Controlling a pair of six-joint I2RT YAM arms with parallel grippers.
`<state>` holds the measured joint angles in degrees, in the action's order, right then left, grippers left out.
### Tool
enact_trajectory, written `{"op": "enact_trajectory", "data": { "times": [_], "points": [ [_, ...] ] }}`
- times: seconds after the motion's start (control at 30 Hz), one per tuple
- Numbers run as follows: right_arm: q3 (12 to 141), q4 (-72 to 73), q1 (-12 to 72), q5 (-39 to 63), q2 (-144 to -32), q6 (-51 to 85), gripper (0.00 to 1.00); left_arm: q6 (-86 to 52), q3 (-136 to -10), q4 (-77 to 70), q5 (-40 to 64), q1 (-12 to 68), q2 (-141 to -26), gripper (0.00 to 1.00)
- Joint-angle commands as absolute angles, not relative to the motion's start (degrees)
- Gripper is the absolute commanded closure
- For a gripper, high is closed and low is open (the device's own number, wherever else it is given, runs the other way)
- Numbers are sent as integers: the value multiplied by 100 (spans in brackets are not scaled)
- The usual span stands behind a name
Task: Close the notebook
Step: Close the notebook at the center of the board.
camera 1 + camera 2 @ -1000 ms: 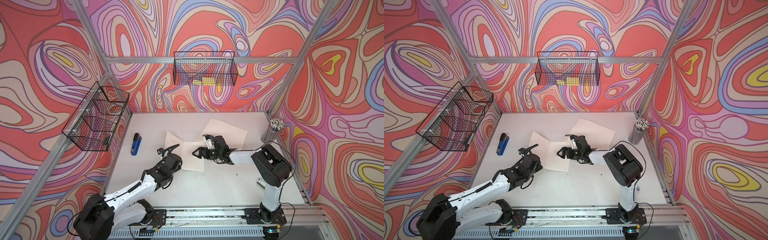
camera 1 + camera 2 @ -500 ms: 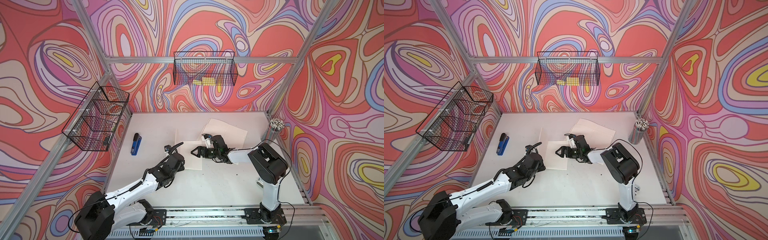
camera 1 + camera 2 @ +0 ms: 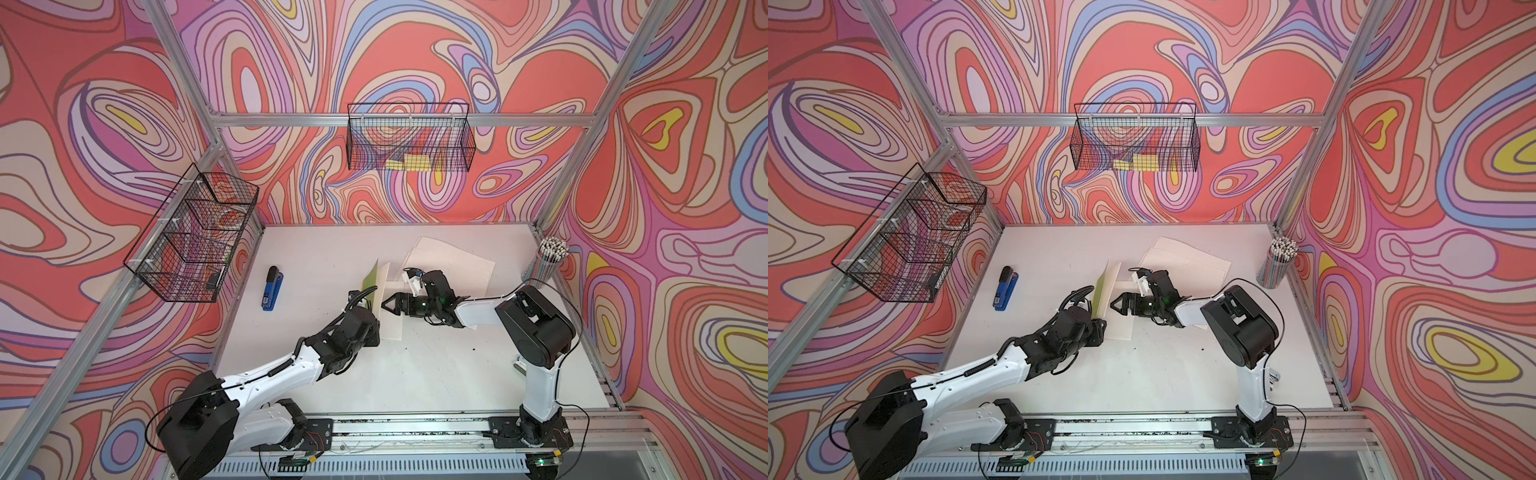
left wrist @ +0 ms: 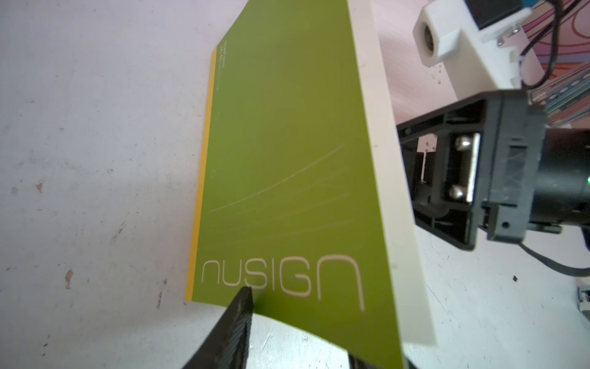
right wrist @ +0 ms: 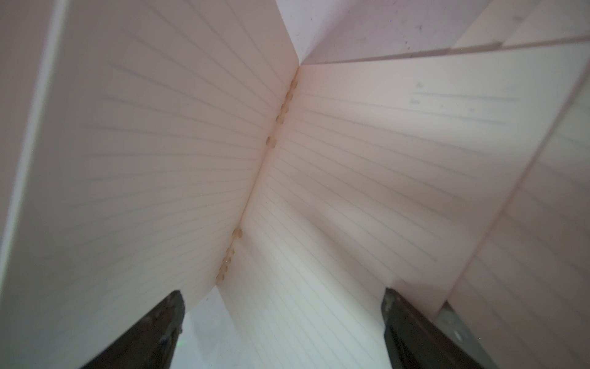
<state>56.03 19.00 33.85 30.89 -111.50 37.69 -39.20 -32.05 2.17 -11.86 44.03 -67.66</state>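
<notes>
**Both top views:** notebook (image 3: pixel 392 323) at frame centre on the table (image 3: pixel 436 374), half open, its green cover (image 3: pixel 369 281) raised near upright between my grippers.

**Left wrist view alone:** cover lettering "nusign". My left gripper (image 4: pixel 298 329) stands part-open astride the cover's lower edge, one finger (image 4: pixel 236 319) touching it.

**Right wrist view alone:** lined pages (image 5: pixel 351 191). My right gripper (image 5: pixel 281 306) gapes wide, holding nothing.

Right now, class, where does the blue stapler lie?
In both top views the blue stapler lies on the table, left side, near the side basket, left of the notebook.
</notes>
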Motion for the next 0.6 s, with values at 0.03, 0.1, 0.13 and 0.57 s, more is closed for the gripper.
{"op": "enact_trajectory", "data": {
  "times": [0.03, 0.1, 0.13, 0.57],
  "points": [
    [5665, 1055, 3416, 2742, -10598, 3604, 2, -3692, -3436, 159, -1052, 4481, -6762, 43],
    [5799, 664, 3418, 2528, -10416, 3500, 2, -3648, -3437, 143, -950, 4490, -6781, 40],
    [5874, 500, 3416, 2439, -10336, 3443, 2, -3642, -3428, 115, -898, 4491, -6784, 39],
    [6290, -331, 3402, 1804, -9597, 3051, 2, -3612, -3379, -318, -570, 4528, -6938, 32]
  ]
}}
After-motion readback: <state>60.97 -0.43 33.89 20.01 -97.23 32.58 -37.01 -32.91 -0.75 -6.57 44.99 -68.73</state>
